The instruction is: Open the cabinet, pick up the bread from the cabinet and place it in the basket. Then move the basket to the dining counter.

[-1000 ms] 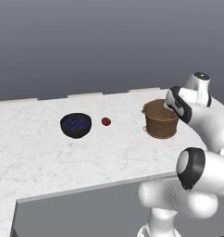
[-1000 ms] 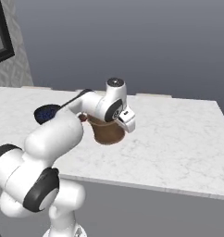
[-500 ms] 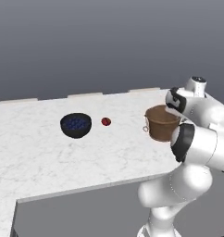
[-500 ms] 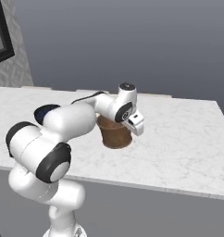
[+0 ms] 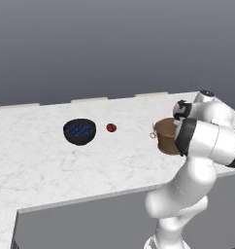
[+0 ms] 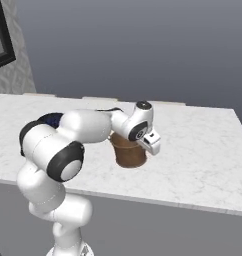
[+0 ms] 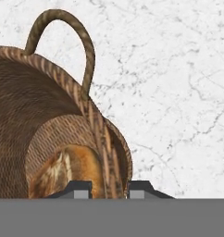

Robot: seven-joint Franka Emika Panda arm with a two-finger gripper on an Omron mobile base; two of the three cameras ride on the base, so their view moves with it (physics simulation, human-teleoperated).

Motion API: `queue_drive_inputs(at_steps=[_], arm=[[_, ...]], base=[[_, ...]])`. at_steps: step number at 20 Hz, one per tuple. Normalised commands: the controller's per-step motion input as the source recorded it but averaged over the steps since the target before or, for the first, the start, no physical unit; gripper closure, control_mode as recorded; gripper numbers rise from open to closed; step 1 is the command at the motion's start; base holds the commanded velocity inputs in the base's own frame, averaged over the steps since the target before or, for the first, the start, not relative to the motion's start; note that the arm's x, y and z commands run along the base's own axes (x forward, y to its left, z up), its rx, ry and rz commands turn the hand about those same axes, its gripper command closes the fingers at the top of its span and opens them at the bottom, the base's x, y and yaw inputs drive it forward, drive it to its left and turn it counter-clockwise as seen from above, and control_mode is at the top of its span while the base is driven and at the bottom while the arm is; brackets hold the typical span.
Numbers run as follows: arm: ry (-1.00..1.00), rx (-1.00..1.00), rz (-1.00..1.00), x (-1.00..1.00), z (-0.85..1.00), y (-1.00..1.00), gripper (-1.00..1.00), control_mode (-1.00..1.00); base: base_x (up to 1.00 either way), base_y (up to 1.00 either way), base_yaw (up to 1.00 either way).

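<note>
Claw [image 7: 105, 190] is narrowed onto the rim wall of the basket [image 7: 49, 115], one fingertip inside and one outside, so it grips the basket by its edge. Directly beyond the inner fingertip, the bread [image 7: 67, 169] lies on the basket floor. A looped side handle [image 7: 67, 41] stands further out past the claw. In the right base view the basket [image 6: 129, 152] hangs just under the claw [image 6: 149, 142], over the white marble dining counter [image 6: 203, 150]; whether its base touches the counter cannot be told. Well away on the arm's left sit a dark blue bowl [image 5: 79, 131] and a small red object [image 5: 111, 128]. Judged progress: bread loaded, basket carried over; setting down and release remain.
</note>
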Motion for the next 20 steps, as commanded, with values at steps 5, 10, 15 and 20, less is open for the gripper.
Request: queue_drive_inputs(at_steps=[5, 10, 15, 20], arm=[[0.02, 0.0, 0.0, 0.23, -0.49, -0.09, 1.0, -1.0], [0.01, 0.0, 0.0, 0.13, -0.44, -0.06, -1.0, -1.0], [-0.05, 0.0, 0.0, -0.14, 0.09, 0.0, -1.0, -1.0], [-0.19, 0.02, 0.0, -0.47, 0.38, 0.0, -1.0, -1.0]], base=[[0.0, 0.0, 0.0], [0.0, 0.0, 0.0], [0.0, 0.0, 0.0], [0.0, 0.0, 0.0]])
